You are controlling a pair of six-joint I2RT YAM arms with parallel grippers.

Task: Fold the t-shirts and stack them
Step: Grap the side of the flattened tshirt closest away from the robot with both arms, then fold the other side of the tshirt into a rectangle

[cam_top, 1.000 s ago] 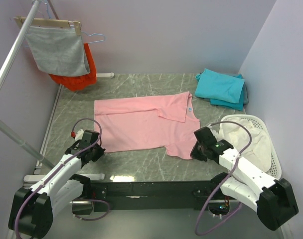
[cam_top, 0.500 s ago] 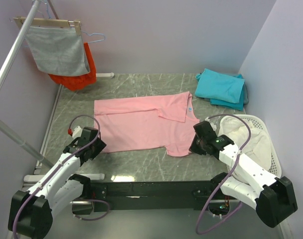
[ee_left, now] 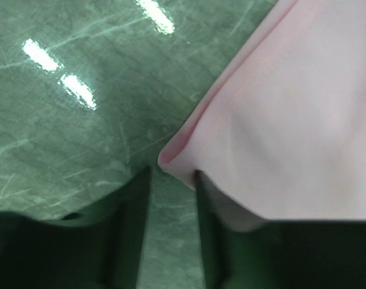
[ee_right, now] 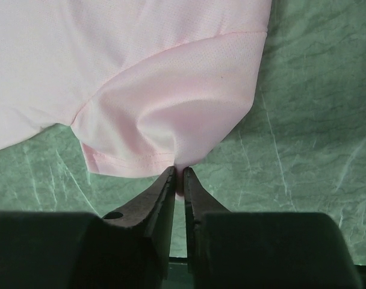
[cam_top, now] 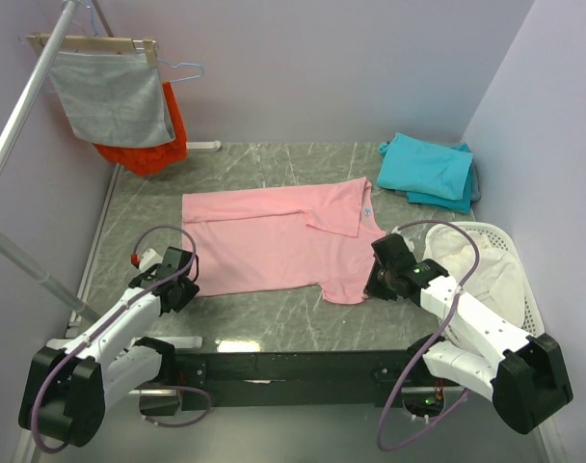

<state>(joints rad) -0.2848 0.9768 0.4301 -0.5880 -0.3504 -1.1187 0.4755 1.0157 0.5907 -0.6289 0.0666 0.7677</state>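
**A:** Where's the pink t-shirt (cam_top: 274, 246)?

**B:** Spread flat in the middle of the table (cam_top: 274, 318), bottom hem toward the left edge, collar toward the right edge. The far sleeve is folded in over the chest.

**A:** Any writing on it?

**B:** Only a small blue mark (cam_top: 368, 210) by the collar, too small to read.

**A:** And the left gripper (cam_top: 189, 287)?

**B:** It's at the shirt's near-left corner. Its fingers (ee_left: 126, 241) stand apart, and the cloth's corner lies right at the gap between the tips, unclamped.

**A:** The right gripper (cam_top: 372, 287)?

**B:** It's at the hem of the near sleeve. Its fingers (ee_right: 153, 211) are almost together with a tuck of pink cloth in the slit. I cannot tell whether they pinch it.

**A:** The rest?

**B:** The teal t-shirts (cam_top: 426, 169) lie piled at the far-right corner, just a narrow gap from the pink one. A white basket (cam_top: 519, 280) sits at the right edge. A grey cloth (cam_top: 110, 96) and an orange-red garment (cam_top: 163, 149) hang over the far-left corner.
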